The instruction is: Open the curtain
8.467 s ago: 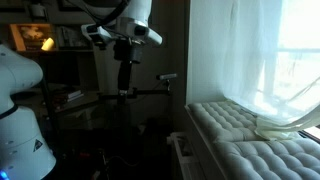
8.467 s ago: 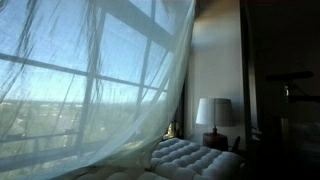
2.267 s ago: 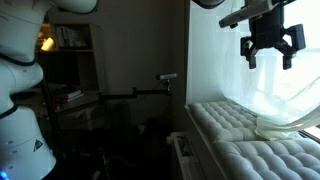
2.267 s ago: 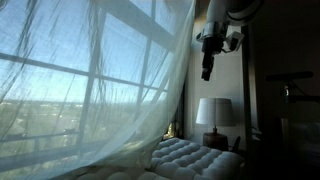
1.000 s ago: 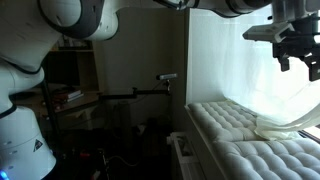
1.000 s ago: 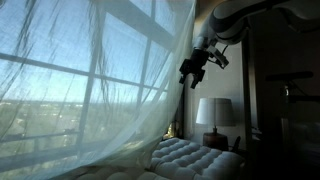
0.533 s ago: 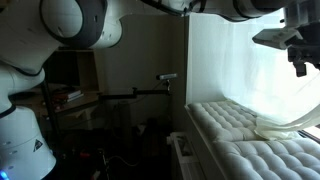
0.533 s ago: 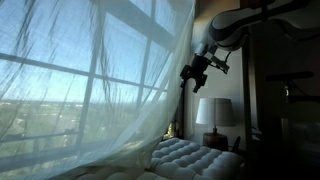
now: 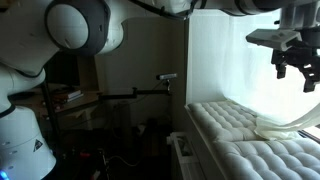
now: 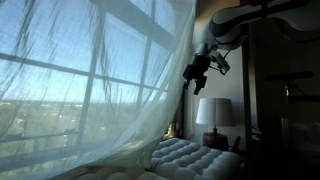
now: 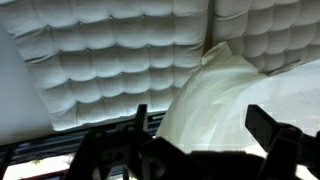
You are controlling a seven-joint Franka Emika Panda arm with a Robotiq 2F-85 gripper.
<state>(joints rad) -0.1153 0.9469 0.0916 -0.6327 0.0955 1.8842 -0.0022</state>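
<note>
The sheer white curtain (image 10: pixel 90 95) hangs over the big window, and its lower end is draped onto the cushion. It also shows in an exterior view (image 9: pixel 235 60) and as a pale fold in the wrist view (image 11: pixel 225 95). My gripper (image 9: pixel 295 72) is open and empty, high up in front of the curtain. In an exterior view it (image 10: pixel 196 71) hangs just beside the curtain's free edge. The wrist view shows the gripper (image 11: pixel 200 125), its dark fingers (image 11: pixel 268 125) spread on either side of the curtain fold below. Contact cannot be seen.
A white tufted cushion (image 9: pixel 235 125) lies under the window; it also shows in an exterior view (image 10: pixel 190 155) and the wrist view (image 11: pixel 110 55). A table lamp (image 10: pixel 213 112) stands by the wall. The robot base (image 9: pixel 20 130) and dark shelves (image 9: pixel 70 95) are away from the window.
The gripper has swung slightly sideways and back and sits a little higher beside the curtain edge. It stays open. The curtain hangs as before.
</note>
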